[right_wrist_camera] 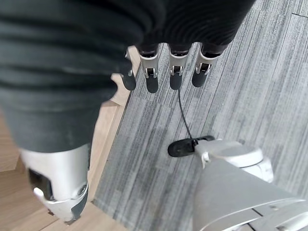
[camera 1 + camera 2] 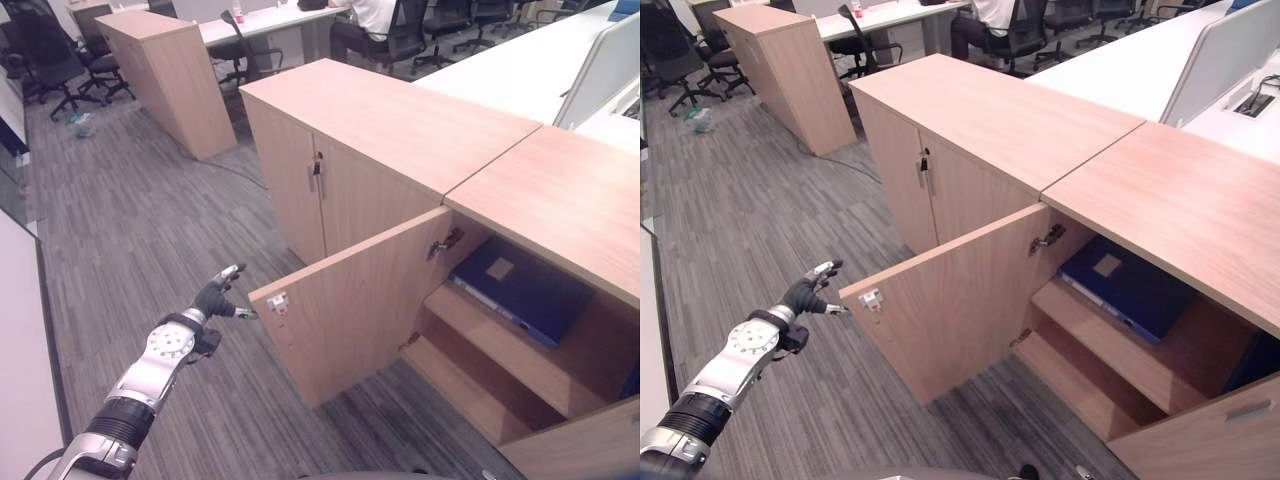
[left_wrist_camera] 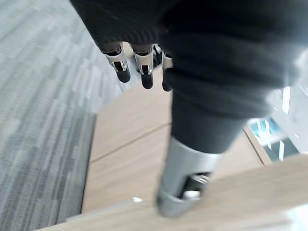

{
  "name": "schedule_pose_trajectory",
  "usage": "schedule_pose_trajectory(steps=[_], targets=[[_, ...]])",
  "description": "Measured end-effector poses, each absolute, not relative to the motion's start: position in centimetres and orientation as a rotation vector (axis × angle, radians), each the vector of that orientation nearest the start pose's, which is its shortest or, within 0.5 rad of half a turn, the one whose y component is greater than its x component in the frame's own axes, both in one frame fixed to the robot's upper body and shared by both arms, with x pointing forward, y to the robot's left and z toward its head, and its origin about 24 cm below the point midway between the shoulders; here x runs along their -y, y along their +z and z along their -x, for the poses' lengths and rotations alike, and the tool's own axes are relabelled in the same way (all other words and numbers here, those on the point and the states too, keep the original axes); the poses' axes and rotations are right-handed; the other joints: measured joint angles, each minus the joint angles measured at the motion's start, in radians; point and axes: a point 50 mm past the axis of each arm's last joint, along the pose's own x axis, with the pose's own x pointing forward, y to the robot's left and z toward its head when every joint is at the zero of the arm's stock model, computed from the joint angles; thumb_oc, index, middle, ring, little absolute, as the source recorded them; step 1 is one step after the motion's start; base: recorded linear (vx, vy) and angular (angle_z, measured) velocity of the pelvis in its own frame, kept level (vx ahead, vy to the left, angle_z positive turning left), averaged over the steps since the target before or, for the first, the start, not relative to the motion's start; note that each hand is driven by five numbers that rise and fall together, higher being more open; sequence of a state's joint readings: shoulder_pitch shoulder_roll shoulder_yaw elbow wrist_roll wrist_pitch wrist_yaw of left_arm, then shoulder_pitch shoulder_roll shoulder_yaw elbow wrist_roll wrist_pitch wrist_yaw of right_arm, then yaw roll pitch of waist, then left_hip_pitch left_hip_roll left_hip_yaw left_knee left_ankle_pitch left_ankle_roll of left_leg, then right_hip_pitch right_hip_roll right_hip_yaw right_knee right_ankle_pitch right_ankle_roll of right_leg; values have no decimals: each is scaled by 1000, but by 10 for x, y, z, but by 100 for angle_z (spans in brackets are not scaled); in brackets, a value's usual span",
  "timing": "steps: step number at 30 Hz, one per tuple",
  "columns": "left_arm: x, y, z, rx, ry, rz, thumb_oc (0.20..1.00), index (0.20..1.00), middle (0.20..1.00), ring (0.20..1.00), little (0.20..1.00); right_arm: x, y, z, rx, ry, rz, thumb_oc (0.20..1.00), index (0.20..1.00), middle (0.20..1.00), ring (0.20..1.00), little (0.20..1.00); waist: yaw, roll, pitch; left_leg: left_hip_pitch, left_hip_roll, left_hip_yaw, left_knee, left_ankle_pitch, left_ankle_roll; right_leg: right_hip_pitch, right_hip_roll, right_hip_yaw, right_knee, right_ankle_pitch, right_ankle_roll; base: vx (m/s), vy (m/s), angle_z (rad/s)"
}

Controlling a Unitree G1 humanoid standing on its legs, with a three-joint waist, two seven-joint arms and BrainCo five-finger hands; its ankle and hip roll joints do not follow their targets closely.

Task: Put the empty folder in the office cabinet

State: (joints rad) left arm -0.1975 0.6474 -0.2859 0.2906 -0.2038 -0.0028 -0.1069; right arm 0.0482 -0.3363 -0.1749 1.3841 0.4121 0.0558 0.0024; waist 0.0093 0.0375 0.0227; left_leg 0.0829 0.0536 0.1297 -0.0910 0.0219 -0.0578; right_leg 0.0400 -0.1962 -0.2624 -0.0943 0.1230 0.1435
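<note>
The left arm reaches forward and low over the grey carpet, its wrist turned so the left hand points toward the free edge of the open cabinet door. Its fingers are straight and loosely spread, holding nothing, their dark tips just short of the door's outer corner, where a small silver latch plate sits; I cannot tell whether a fingertip touches the door. The door stands swung out wide from the office cabinet, hinged at its inner side under the wooden top. Inside, the dark blue folder lies flat on the upper shelf, toward the back, with a small pale label on its cover. A second cabinet adjoins it on the far side, its two doors closed. The right hand hangs above the carpet beside a wooden edge, fingers straight and relaxed, empty. Farther off stand a tall wooden unit, black office chairs and white desks, with a person seated at one.
</note>
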Motion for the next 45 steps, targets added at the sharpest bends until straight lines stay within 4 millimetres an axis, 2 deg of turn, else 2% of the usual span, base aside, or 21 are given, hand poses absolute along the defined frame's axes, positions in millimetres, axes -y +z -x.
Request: schedule_pose_trajectory(steps=[5,8,12,17,20,22,23,24,27,30,32,35,38,39,40,41,42,43,44,45], targets=[[-220,42,-282,-178,-317,-557,1000,1000,1000,1000,1000,290,-155,-30,-1332,-641,-191,1000,1000,1000,1000,1000,0,-8,5,-3,-3,-3,-8,0,1,-2,-3,1,0,0,1,-2,1,1],[-207,41,-280,-168,-368,-526,1000,1000,1000,1000,1000,290,-155,-33,-1325,-639,-190,1000,1000,1000,1000,1000,2,-24,7,-8,-16,-6,-9,3,0,-6,-18,1,0,-27,9,-18,4,7],[-197,35,-275,-185,-423,-449,1000,1000,1000,1000,1000,283,-158,-33,-1331,-629,-204,1000,1000,1000,1000,1000,7,-40,6,-12,-30,-7,-9,4,5,-8,-32,1,0,-28,10,-6,3,3],[-175,30,-263,-203,-575,-366,1000,1000,1000,1000,1000,271,-162,-33,-1344,-612,-233,1000,1000,1000,1000,1000,6,-68,0,-27,-48,-2,-9,9,17,-24,-52,3,0,-23,17,-6,16,1],[-158,27,-251,-202,-681,-351,1000,1000,1000,1000,1000,271,-163,-18,-1374,-662,-262,1000,1000,1000,1000,1000,-3,-93,2,-29,-58,2,-9,9,19,-28,-59,7,0,-19,24,-28,62,-3],[-149,24,-245,-210,-735,-332,1000,1000,1000,1000,1000,272,-163,-1,-1402,-703,-277,1000,1000,1000,1000,1000,-10,-106,1,-38,-62,3,-9,10,21,-39,-62,9,1,-17,27,-38,69,-3],[-145,21,-243,-214,-751,-319,1000,1000,1000,1000,1000,274,-162,3,-1407,-719,-278,1000,1000,1000,1000,1000,-14,-103,0,-39,-64,2,-9,11,23,-41,-65,9,0,-16,28,-46,76,-5],[-142,19,-239,-222,-762,-304,1000,1000,1000,1000,1000,275,-161,16,-1439,-744,-276,1000,1000,1000,1000,1000,-20,-118,5,-42,-68,5,-8,12,25,-46,-67,12,1,-15,30,-53,77,-4],[-133,11,-231,-247,-814,-282,1000,1000,1000,1000,1000,273,-159,47,-1520,-805,-288,1000,1000,1000,1000,1000,-42,-132,2,-44,-74,28,-9,10,32,-65,-73,37,1,-13,33,-56,122,-25],[-127,8,-227,-253,-850,-275,1000,1000,1000,1000,1000,274,-157,58,-1545,-825,-290,1000,1000,1000,1000,1000,-75,-150,6,-44,-86,49,-5,6,38,-82,-85,53,2,-13,35,-54,105,-25],[-118,8,-226,-244,-863,-249,1000,1000,1000,1000,1000,274,-156,65,-1569,-836,-288,1000,1000,1000,1000,1000,-91,-147,13,-46,-94,67,-9,5,54,-95,-102,58,5,-23,56,-75,162,-32],[-110,8,-225,-233,-876,-222,1000,1000,1000,1000,1000,268,-156,74,-1598,-832,-299,1000,1000,1000,1000,1000,-128,-167,25,-64,-126,89,0,5,72,-148,-127,93,37,-18,67,-84,127,-26],[-111,13,-231,-214,-833,-226,1000,1000,1000,1000,1000,263,-157,74,-1612,-825,-313,1000,1000,1000,1000,1000,-137,-166,42,-71,-130,137,-3,3,85,-162,-135,95,10,-27,75,-84,80,-45],[-114,17,-237,-199,-804,-233,1000,1000,1000,1000,1000,260,-159,72,-1608,-813,-325,1000,1000,1000,1000,1000,-139,-155,61,-73,-117,161,-9,1,93,-167,-137,80,10,-27,79,-132,62,-52],[-115,19,-239,-194,-800,-236,1000,1000,1000,1000,1000,259,-159,73,-1614,-811,-330,1000,1000,1000,1000,1000,-140,-161,61,-70,-113,176,-6,1,94,-176,-126,56,22,-17,72,-168,66,-61],[-118,21,-241,-187,-791,-246,1000,1000,1000,1000,1000,255,-160,73,-1617,-804,-338,1000,1000,1000,1000,1000,-137,-180,62,-66,-118,198,2,-1,96,-188,-124,34,53,73,68,-137,26,-57],[-121,22,-245,-189,-772,-250,1000,1000,1000,1000,1000,255,-162,66,-1602,-789,-338,1000,1000,1000,1000,1000,-138,-180,72,-75,-117,216,10,-10,95,-206,-116,24,46,185,16,-66,32,-82],[-118,27,-250,-175,-772,-256,1000,1000,1000,1000,1000,261,-163,43,-1545,-758,-321,1000,1000,1000,1000,1000,-143,-139,109,-101,-84,232,32,-18,109,-227,-75,18,4,307,-30,-69,39,-74],[-120,32,-257,-157,-747,-252,1000,1000,1000,1000,1000,262,-164,34,-1529,-747,-324,1000,1000,1000,1000,1000,-140,-118,131,-95,-58,251,26,-12,123,-230,-71,-21,7,288,-17,-21,24,-56],[-118,34,-261,-151,-733,-240,1000,1000,1000,1000,1000,261,-164,27,-1520,-738,-329,1000,1000,1000,1000,1000,-139,-92,142,-95,-39,257,19,-5,120,-224,-61,-83,58,205,22,-100,-1,-28]])
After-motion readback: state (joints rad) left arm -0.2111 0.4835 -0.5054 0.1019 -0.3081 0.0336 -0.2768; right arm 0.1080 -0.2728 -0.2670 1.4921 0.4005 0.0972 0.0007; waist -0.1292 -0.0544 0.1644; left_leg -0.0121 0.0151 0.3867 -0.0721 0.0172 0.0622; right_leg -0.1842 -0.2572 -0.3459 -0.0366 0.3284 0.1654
